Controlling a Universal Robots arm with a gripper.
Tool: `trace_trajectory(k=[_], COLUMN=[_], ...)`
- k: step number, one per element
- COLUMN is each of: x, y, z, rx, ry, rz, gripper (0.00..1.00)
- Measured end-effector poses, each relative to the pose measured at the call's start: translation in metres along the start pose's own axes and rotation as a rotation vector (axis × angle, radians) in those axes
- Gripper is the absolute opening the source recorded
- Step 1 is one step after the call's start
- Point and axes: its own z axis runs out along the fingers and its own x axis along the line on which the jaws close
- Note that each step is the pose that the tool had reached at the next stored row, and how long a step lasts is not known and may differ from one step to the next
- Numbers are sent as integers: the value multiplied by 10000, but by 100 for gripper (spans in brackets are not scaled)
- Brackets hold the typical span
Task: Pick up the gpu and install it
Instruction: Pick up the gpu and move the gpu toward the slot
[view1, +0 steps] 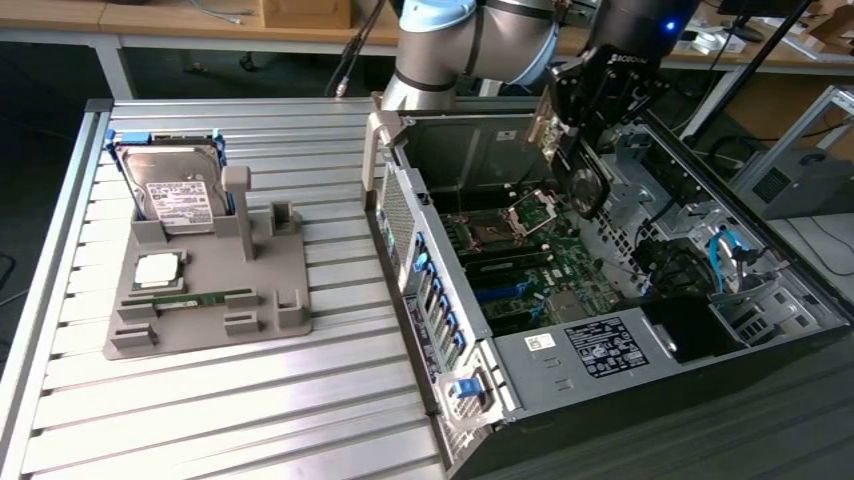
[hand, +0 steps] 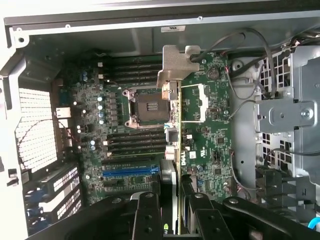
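The gpu (view1: 583, 178) hangs upright above the open computer case (view1: 461, 330), a dark card with a round fan and a silvery metal bracket. My gripper (view1: 571, 125) is shut on its upper part. In the wrist view the gpu (hand: 174, 120) appears edge-on, its metal bracket (hand: 176, 64) at the far end, over the green motherboard (hand: 210, 130) beside the CPU socket (hand: 148, 106). My gripper (hand: 172, 212) has its black fingers (hand: 147, 215) on either side of the card. The card sits above the board, apart from the blue slot (hand: 131, 171).
On the slatted metal table, at the exterior view's left, a grey holder (view1: 214, 300) carries a silver hard drive (view1: 174, 195), a CPU chip (view1: 156, 268) and a green memory stick (view1: 200, 297). A metal drive cage (hand: 290, 120) and loose cables (hand: 245, 75) stand inside the case.
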Motion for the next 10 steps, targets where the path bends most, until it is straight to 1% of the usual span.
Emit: trace_trajectory(k=[10], x=[-95], y=[8], z=[53], rx=[3], ry=[0], rz=[0], gripper=[27])
